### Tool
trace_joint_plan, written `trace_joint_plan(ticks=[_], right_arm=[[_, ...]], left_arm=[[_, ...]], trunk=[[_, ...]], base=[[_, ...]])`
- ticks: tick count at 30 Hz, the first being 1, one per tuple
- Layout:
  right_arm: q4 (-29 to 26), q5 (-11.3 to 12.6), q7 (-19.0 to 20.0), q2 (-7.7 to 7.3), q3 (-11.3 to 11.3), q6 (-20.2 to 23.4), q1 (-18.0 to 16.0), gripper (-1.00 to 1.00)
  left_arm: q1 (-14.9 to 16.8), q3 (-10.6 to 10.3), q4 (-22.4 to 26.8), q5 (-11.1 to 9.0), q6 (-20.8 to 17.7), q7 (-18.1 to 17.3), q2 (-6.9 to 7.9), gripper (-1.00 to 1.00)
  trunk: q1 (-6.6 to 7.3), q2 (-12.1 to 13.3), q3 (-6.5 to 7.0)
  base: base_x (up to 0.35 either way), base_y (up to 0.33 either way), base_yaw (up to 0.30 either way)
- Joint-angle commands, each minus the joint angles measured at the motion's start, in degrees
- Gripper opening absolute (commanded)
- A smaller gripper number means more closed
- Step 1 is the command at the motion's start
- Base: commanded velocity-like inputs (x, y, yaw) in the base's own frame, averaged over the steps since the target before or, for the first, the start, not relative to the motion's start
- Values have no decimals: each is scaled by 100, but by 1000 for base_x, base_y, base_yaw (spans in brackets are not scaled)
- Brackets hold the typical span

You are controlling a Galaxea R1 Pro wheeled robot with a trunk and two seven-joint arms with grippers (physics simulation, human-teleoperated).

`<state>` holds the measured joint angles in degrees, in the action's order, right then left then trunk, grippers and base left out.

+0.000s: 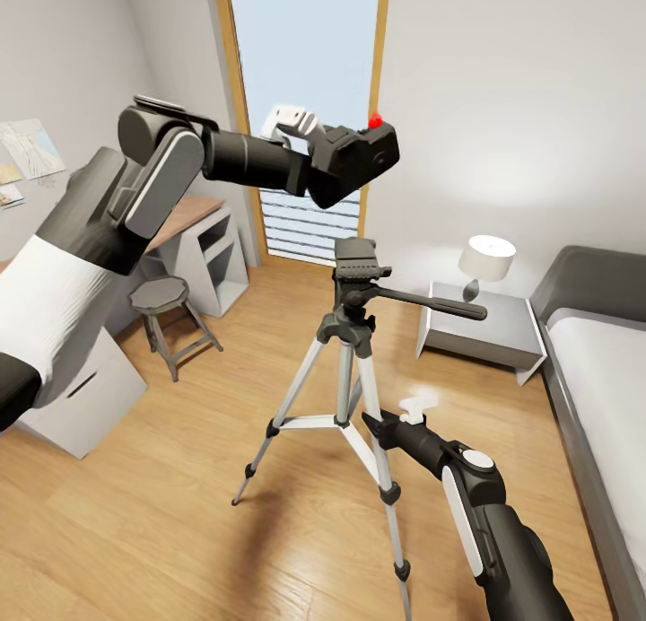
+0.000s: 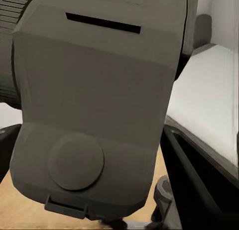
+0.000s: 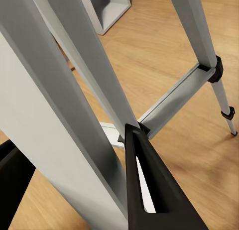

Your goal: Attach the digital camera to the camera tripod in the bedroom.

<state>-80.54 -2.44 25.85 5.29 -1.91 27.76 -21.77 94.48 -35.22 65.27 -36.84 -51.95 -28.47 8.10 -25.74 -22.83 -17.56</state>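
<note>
The left gripper (image 1: 316, 150) is clamped on the chunky matte-black digital camera (image 1: 359, 157), holding it in the air above the black head of the tall silver-legged camera tripod (image 1: 345, 383), with a clear gap between camera and head. In the left wrist view the camera's (image 2: 94, 105) matte top side shows a narrow slot and a round disc. A round red button sits on the camera's top edge in the head view.

The right gripper (image 1: 395, 421) is low beside the tripod's legs. In the right wrist view 1 black finger (image 3: 149, 190) lies just beside a smooth silver leg (image 3: 84, 65), near the point where the flat silver braces meet; a second dark finger sits on the other side of that leg. Whether the fingers press on the leg cannot be told.

The tripod stands upright on the wood plank floor (image 1: 179, 531) with 3 slim legs, black joints and black feet. Its long black pan handle points toward the white square nightstand (image 1: 484, 334).

The grey bed (image 1: 601, 370) lies at the right wall. A wood-topped white desk (image 1: 202, 244) stands at the left, with a short grey round-seated stool (image 1: 166, 311) before it. A white-shaded table lamp (image 1: 485, 264) stands on the nightstand. A tall wood-framed window (image 1: 305, 109) is behind the camera.
</note>
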Motion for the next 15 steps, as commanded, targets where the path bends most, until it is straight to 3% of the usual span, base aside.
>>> trace_joint_plan(ticks=[1, 8, 15], right_arm=[[223, -99, 52, 7, -20, 33, -3, -100], [216, -99, 59, 7, -28, 36, -3, -100], [215, -99, 60, 7, -29, 36, -3, -100]], left_arm=[[9, -8, -8, 7, -144, -151, 45, -100], [16, -3, 34, -24, -635, -478, 267, -100], [76, 4, -22, -79, -686, -952, 293, -100]], trunk=[[-4, -9, -11], [-4, -9, -11], [-4, -9, -11]], base=[[0, 0, 0], [0, 0, 0], [0, 0, 0]])
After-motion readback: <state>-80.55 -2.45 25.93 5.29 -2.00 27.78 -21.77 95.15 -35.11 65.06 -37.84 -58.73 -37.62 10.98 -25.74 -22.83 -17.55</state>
